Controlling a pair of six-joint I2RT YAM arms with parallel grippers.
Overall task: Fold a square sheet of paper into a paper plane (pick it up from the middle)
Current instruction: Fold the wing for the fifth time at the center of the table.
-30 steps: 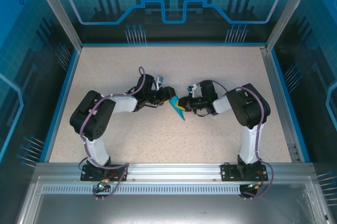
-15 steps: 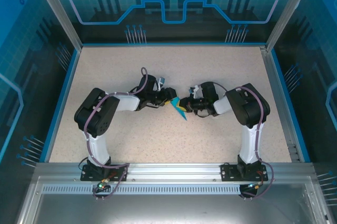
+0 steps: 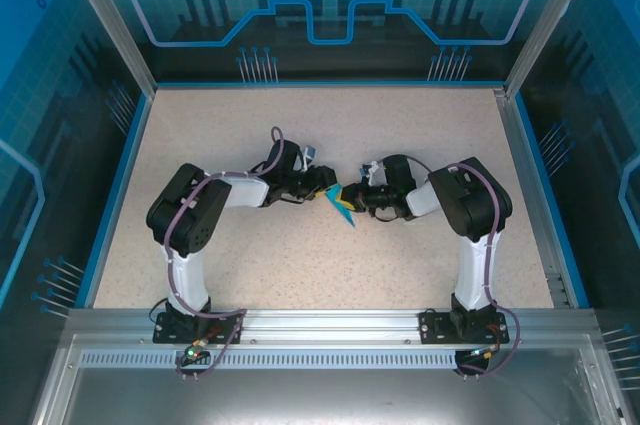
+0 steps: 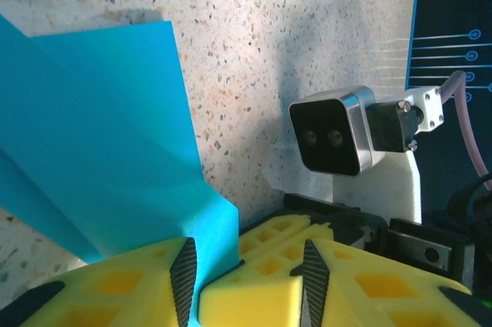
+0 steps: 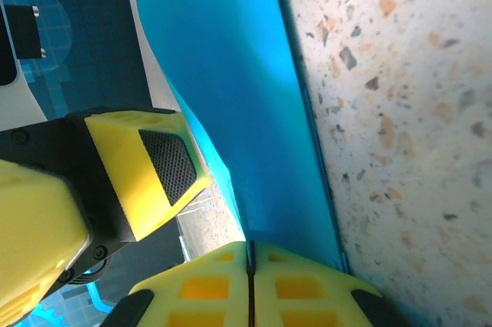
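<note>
Surface (image 3: pixel 300 125): speckled beige, framed by blue edging. Left arm (image 3: pixel 185 215) reaches from the near left edge of the surface in to its middle. Right arm (image 3: pixel 470 205) does the same from the near right edge, so the two meet nose to nose over the middle of the surface. Right gripper (image 3: pixel 352 197): the wrist view shows it (image 5: pixel 250 265) fully closed, the yellow fingers meeting on a thin seam with the blue paper pinched in it. Left gripper (image 3: pixel 322 188): partly open. In its wrist view (image 4: pixel 247 269) the two black pads stand apart, with the paper's lower corner and the right gripper's yellow fingertips between them. One left finger (image 5: pixel 146 165) sits just beside the sheet, pad facing it. Contact cannot be told. Paper plane (image 3: pixel 340 207): a narrow, folded cyan piece at the middle of the surface, sharp tip towards the near edge. Close up it (image 4: pixel 100 127) shows layered folds and casts a shadow on the surface. It (image 5: pixel 246 96) stands on edge. Whether it touches the surface cannot be told.
</note>
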